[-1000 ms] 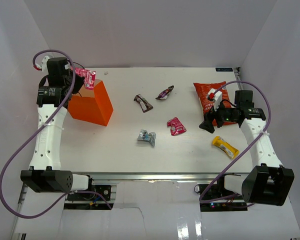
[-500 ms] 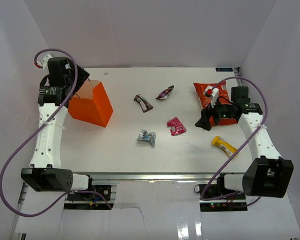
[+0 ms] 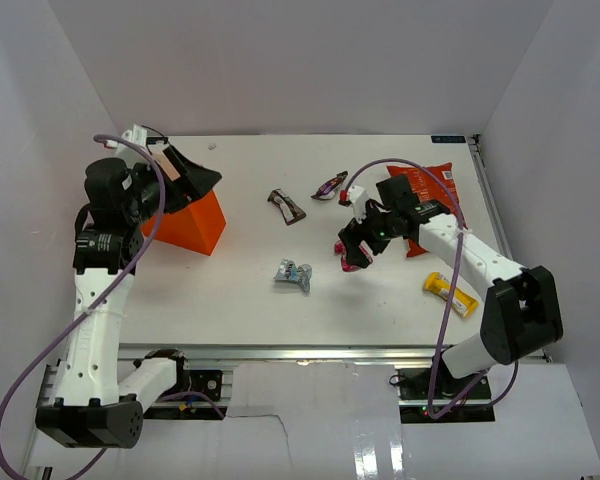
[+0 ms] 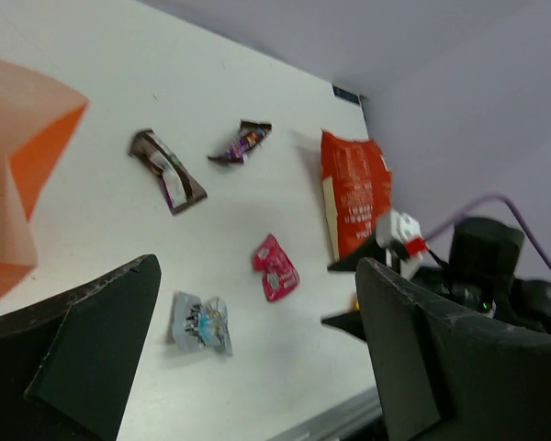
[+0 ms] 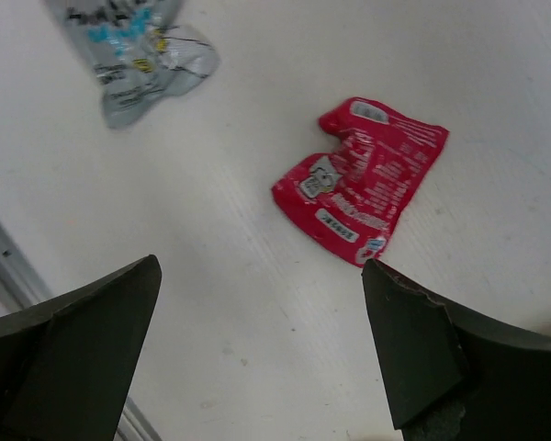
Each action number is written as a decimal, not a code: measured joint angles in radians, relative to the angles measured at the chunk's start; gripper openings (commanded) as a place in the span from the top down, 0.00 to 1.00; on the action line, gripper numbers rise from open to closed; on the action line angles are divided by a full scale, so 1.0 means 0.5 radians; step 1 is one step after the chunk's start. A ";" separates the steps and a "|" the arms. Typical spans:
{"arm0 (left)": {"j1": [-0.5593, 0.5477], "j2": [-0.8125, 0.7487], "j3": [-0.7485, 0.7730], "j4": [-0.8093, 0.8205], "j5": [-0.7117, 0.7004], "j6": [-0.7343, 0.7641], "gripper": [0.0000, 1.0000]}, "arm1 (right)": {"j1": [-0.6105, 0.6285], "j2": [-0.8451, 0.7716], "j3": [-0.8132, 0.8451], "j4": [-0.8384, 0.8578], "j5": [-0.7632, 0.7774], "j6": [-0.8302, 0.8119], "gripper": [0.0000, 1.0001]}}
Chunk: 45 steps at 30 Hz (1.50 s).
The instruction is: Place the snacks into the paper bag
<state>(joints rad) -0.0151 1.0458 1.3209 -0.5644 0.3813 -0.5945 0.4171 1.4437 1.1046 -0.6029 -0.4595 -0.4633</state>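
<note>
The orange paper bag (image 3: 188,222) (image 4: 16,175) stands at the left, and my left gripper (image 3: 186,172) (image 4: 257,268) hangs open and empty just above its mouth. My right gripper (image 3: 354,248) (image 5: 259,266) is open, low over a pink wrapper (image 3: 352,264) (image 5: 363,184) (image 4: 275,266) that lies flat ahead of its fingers. A silver-blue wrapper (image 3: 293,274) (image 5: 133,55) (image 4: 202,322) lies mid-table. Two dark wrappers (image 3: 287,206) (image 3: 330,186) lie further back. The red-orange crisp packet (image 3: 435,190) (image 4: 354,193) is partly under the right arm. A yellow wrapper (image 3: 450,294) lies near the front right.
White walls close in the table at the back and both sides. A metal rail (image 3: 300,350) runs along the near edge. The right arm's purple cable (image 3: 410,168) arcs above the crisp packet.
My left gripper opened over the bag, and the pink wrapper it held is no longer in sight. The right arm swung left from the crisp packet to above the other pink wrapper.
</note>
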 measured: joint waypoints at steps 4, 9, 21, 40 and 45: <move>-0.001 -0.163 -0.318 0.044 0.233 -0.027 0.02 | 0.113 0.214 0.039 0.174 0.452 0.345 0.02; -0.022 -0.362 -0.649 0.079 0.383 -0.148 0.02 | 0.149 0.499 0.070 0.303 0.759 0.651 0.07; -0.189 -0.552 -1.091 0.290 0.446 -0.458 0.02 | 0.150 0.668 0.019 0.520 0.989 0.803 0.29; -0.916 0.016 -1.334 0.951 0.098 -0.866 0.02 | 0.134 0.523 -0.243 0.798 0.816 0.710 0.91; -1.054 0.282 -1.328 1.162 0.064 -0.958 0.06 | 0.124 0.196 -0.399 0.775 0.513 0.472 0.91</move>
<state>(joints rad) -0.5423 1.1866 0.6567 0.0166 0.4133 -1.0733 0.4789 1.5417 0.9051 -0.2153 -0.2028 -0.2272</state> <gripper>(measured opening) 0.961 0.252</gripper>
